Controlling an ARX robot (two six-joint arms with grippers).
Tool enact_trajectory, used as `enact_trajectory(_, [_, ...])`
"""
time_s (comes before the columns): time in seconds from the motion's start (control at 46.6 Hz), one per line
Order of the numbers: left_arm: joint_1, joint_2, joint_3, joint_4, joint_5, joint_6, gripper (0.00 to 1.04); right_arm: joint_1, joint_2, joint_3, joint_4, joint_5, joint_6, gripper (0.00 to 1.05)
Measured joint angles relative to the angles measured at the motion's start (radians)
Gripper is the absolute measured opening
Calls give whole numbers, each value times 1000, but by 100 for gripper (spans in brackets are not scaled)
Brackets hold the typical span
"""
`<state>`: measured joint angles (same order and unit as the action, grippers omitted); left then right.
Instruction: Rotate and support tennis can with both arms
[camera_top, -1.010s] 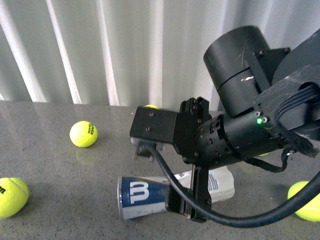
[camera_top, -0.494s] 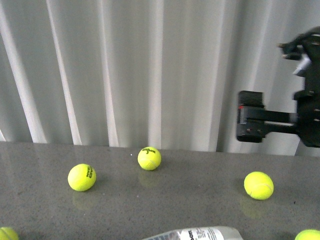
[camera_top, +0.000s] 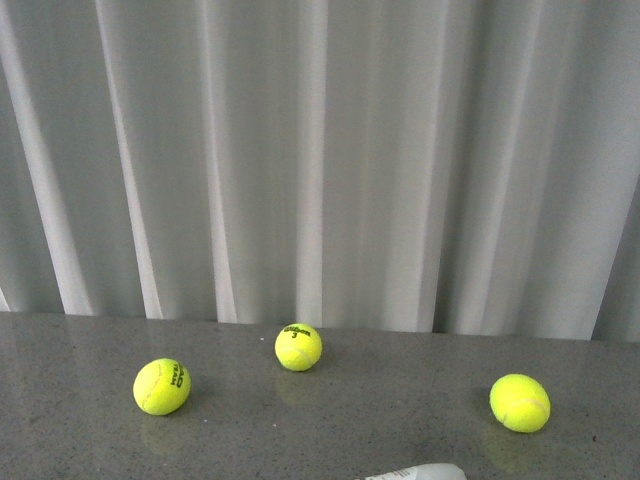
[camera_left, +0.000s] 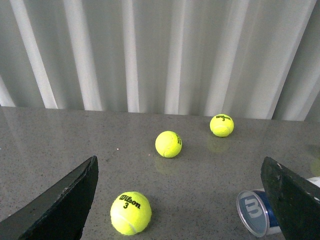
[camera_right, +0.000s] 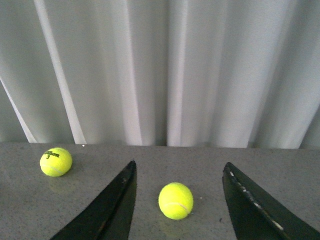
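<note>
The tennis can lies on its side on the grey table. In the front view only its clear end (camera_top: 420, 472) shows at the bottom edge. In the left wrist view its silver-rimmed end with the white "W" (camera_left: 254, 213) sits just inside one black finger (camera_left: 292, 197). My left gripper (camera_left: 180, 200) is open and empty above the table, with a yellow ball (camera_left: 131, 213) between its fingers. My right gripper (camera_right: 177, 200) is open and empty, with a yellow ball (camera_right: 175, 200) seen between its fingers. Neither arm shows in the front view.
Three yellow tennis balls lie on the table in the front view (camera_top: 162, 386), (camera_top: 298, 346), (camera_top: 520, 402). More balls show in the left wrist view (camera_left: 168, 144), (camera_left: 221, 125) and the right wrist view (camera_right: 55, 161). A white pleated curtain (camera_top: 320, 150) hangs behind the table.
The right arm, which stood low over the can, has lifted away to the right and left the front view. The view itself has tilted up, so the can has dropped to the bottom edge.
</note>
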<state>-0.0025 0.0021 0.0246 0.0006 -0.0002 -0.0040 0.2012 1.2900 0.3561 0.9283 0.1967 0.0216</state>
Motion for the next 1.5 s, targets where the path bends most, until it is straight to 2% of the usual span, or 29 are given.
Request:
enact_trajectory(0.322, [0,0,0,0,0,0,98,-72,-186,-164,-27,-75,-21,3])
enact_trajectory(0.623, [0,0,0,0,0,0,98,-117,-354,-253,-111,-117,-21,3])
enact_trajectory(0.687, [0,0,0,0,0,0,98,-152,-390,-267,-135,-175,-21,3])
enact_trajectory(0.795, [0,0,0,0,0,0,98,-195,-408,-309,-93,-190,-21,3])
enact_trajectory(1.504, [0,0,0,0,0,0,98,-199,-846,-352,-486,-195,-21,3])
